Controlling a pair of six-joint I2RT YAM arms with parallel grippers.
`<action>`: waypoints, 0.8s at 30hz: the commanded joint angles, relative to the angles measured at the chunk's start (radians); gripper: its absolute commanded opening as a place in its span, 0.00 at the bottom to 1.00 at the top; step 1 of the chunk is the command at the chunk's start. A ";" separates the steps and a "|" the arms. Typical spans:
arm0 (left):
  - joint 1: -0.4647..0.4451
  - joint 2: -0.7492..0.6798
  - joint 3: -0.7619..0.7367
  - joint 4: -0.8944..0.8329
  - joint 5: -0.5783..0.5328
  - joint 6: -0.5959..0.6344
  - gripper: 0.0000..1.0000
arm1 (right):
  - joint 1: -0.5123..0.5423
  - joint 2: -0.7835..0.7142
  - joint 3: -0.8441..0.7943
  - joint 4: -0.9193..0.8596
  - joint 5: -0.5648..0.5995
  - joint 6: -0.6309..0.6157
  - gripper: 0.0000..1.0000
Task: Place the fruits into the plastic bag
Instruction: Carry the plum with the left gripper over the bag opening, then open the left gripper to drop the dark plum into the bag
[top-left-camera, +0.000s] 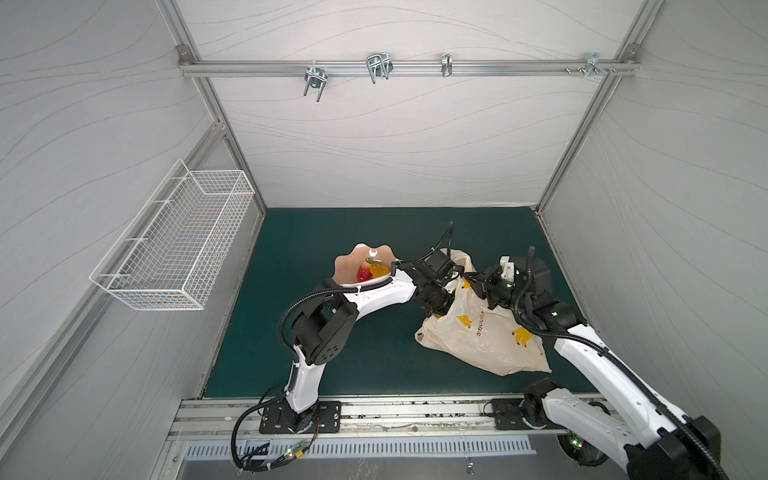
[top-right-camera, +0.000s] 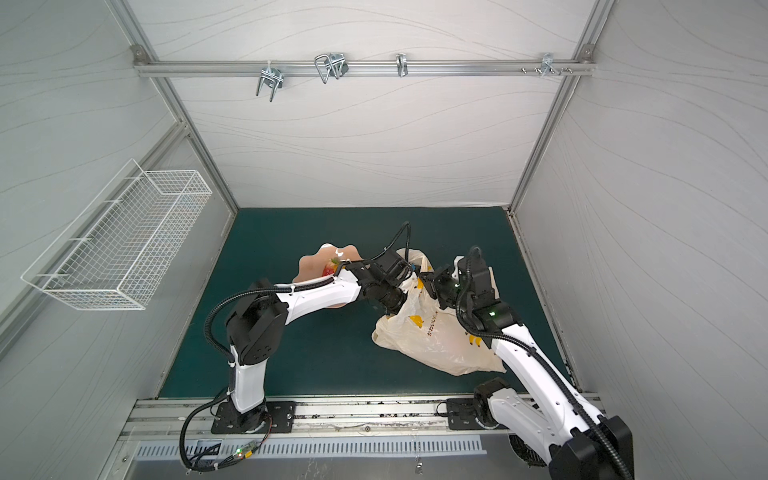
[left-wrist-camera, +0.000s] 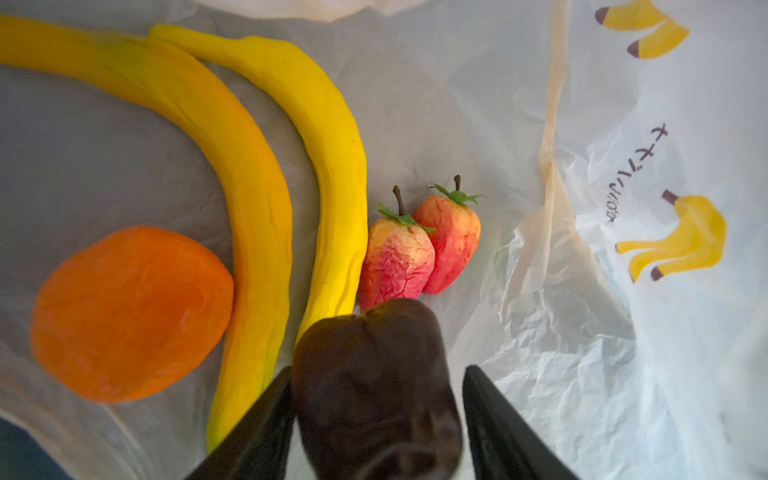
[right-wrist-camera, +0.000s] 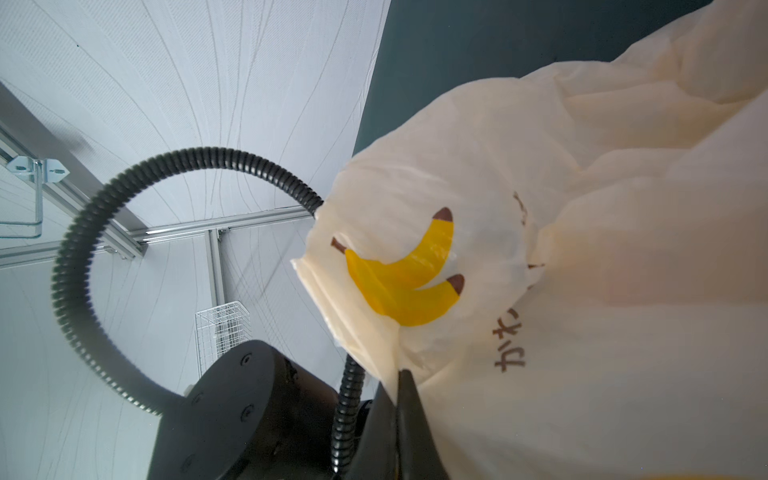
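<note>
Plainly, the plastic bag (top-left-camera: 482, 336) lies crumpled right of centre in both top views. It is thin, limp film that will slide and collapse unless held. The right gripper (right-wrist-camera: 401, 399) has its fingers pressed together on a fold of the rim, a sensible hold since it props the mouth up.

Inside the bag, the left wrist view shows two bananas (left-wrist-camera: 232, 166), an orange (left-wrist-camera: 129, 311) and two strawberries (left-wrist-camera: 395, 266) resting on the film. The dark brown-purple fruit (left-wrist-camera: 376, 415) sits between the spread fingers of the left gripper (left-wrist-camera: 376, 370), one finger against it and the other clear.

These toys look light, soft and dented, so a gentle pinch across the middle should do. A red fruit (top-left-camera: 364, 274) and a yellow-orange fruit (top-left-camera: 380, 271) sit in the pink bowl (top-left-camera: 347, 266), left of the bag; rounder ones may roll.
</note>
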 joint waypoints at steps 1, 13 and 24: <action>-0.005 0.004 0.039 0.017 -0.008 -0.011 0.70 | 0.007 0.004 -0.004 0.024 0.007 0.026 0.00; 0.010 -0.067 0.011 0.015 -0.066 -0.034 0.79 | 0.007 0.002 -0.004 0.017 0.008 0.020 0.00; 0.066 -0.180 -0.062 -0.035 -0.158 -0.046 0.79 | 0.006 -0.004 -0.005 0.009 0.008 0.019 0.00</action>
